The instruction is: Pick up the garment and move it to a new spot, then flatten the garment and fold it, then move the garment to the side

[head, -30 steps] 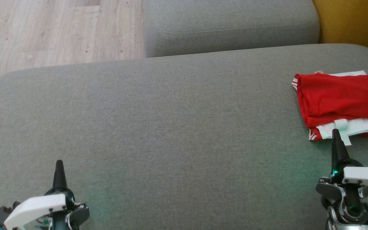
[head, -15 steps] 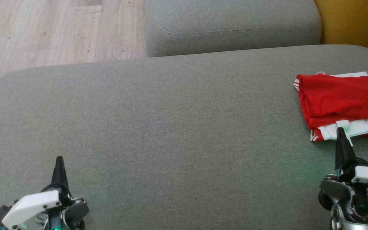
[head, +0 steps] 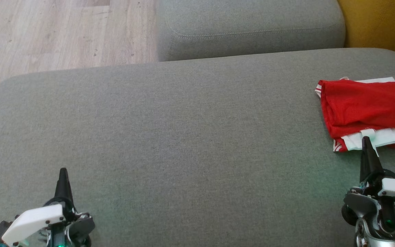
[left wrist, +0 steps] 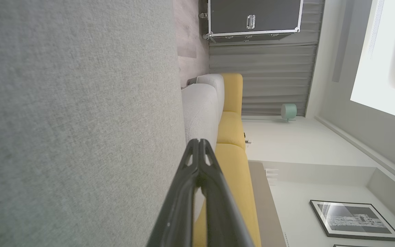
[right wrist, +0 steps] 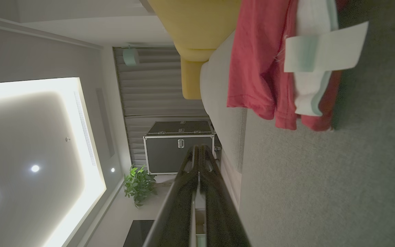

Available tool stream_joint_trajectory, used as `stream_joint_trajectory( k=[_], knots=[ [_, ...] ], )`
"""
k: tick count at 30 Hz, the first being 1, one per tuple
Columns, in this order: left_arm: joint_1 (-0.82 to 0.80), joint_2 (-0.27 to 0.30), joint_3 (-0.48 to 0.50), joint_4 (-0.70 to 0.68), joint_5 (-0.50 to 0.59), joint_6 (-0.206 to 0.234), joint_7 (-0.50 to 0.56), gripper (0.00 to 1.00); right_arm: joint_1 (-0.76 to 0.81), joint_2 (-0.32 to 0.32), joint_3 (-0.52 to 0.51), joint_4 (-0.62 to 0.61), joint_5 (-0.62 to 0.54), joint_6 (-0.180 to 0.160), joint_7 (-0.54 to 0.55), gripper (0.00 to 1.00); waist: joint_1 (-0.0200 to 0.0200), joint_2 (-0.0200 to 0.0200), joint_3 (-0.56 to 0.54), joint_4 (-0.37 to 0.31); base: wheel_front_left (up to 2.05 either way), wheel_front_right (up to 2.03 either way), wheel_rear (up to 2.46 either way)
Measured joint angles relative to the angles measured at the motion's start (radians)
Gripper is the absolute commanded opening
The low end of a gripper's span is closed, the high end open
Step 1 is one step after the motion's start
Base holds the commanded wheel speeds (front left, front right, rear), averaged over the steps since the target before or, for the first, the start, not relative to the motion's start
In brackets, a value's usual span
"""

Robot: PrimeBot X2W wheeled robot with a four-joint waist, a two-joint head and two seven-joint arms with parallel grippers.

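Both grippers are seen at the bottom of the head view, each with its two dark fingers pressed together and nothing held: the left gripper point(head: 63, 173) at the lower left, the right gripper point(head: 366, 141) at the lower right. Both are poised over the wide grey seat cushion point(head: 183, 137). Just above the right fingertip, at the right edge of the frame and about mid-height, the garment point(head: 365, 106) is laid on the cushion, partly cut off by the frame. In the right wrist view it is found at the upper right, apart from the shut fingers. It is red and gathered into a rough folded block, with thin white trim at its left corners, a white band point(head: 386, 136) along its near edge and a small pale tag point(right wrist: 324, 51) sticking out. It is judged to be light, soft and limp – likely to sag and to come unfolded if only the top layer is pinched. A hold is best taken at the near edge, through all the layers. Farther off, a second grey cushion point(head: 249, 24) is seen at the top, with wooden floor point(head: 46, 34) at the upper left.
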Motion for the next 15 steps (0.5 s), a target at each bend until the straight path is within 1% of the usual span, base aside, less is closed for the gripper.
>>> stream_joint_trajectory(
  k=[15],
  knots=[
    [0.000,0.000,0.000,0.000,0.000,0.000,0.000,0.00,0.000,0.000,0.000,0.000,0.000,0.000,0.000,0.00,0.0000,0.0000,0.000,0.000,0.00,0.00,0.00]
  ],
)
